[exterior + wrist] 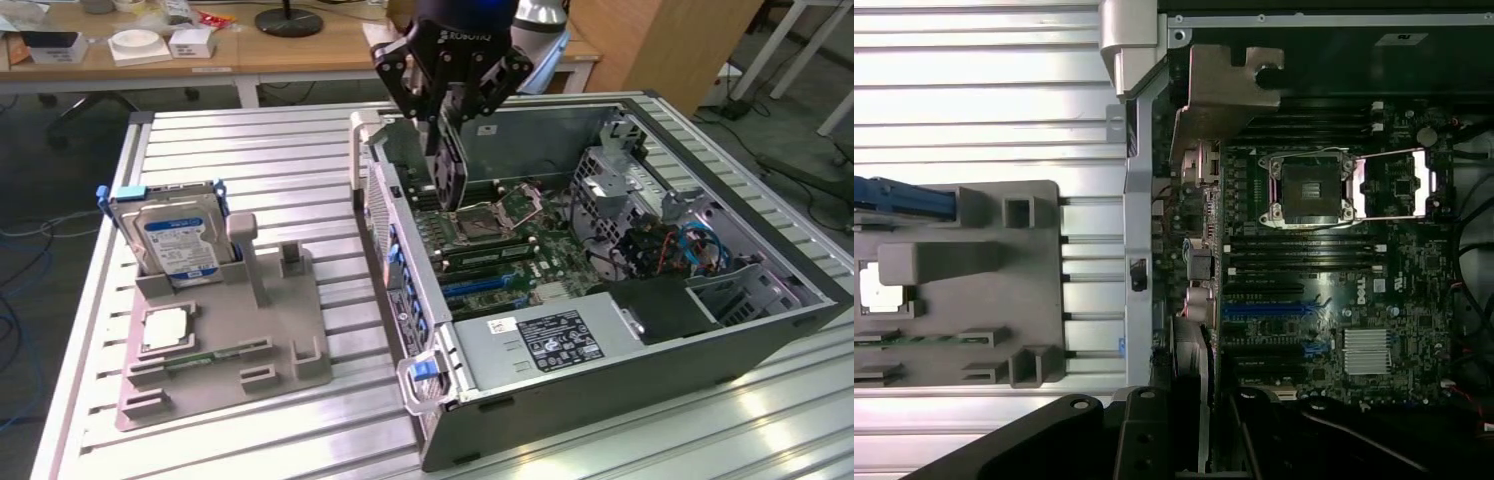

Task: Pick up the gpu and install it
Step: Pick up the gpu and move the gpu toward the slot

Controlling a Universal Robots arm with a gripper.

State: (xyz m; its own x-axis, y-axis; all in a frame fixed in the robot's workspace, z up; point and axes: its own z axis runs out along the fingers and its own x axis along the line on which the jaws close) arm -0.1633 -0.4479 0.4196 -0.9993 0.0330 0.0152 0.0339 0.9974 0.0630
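Note:
The gpu (449, 170), a thin dark card, hangs on edge under my gripper (450, 125), which is shut on its upper part. It hovers over the rear of the open computer case (747, 335), just above the motherboard (514, 255) and near the case's back wall. In the wrist view the gpu (1192, 390) shows edge-on between my dark fingers (1144, 440), over the board's rear edge. A pale metal bracket piece (1229, 90) is fixed to its end. The blue expansion slots (1274, 312) sit beside the card's line.
A grey holder tray (287, 350) on the slatted metal table (240, 160) holds a silver hard drive (176, 240), a CPU chip (167, 328) and a green memory stick (200, 358). Inside the case are the CPU socket (481, 220), cables and a grey power supply (561, 340).

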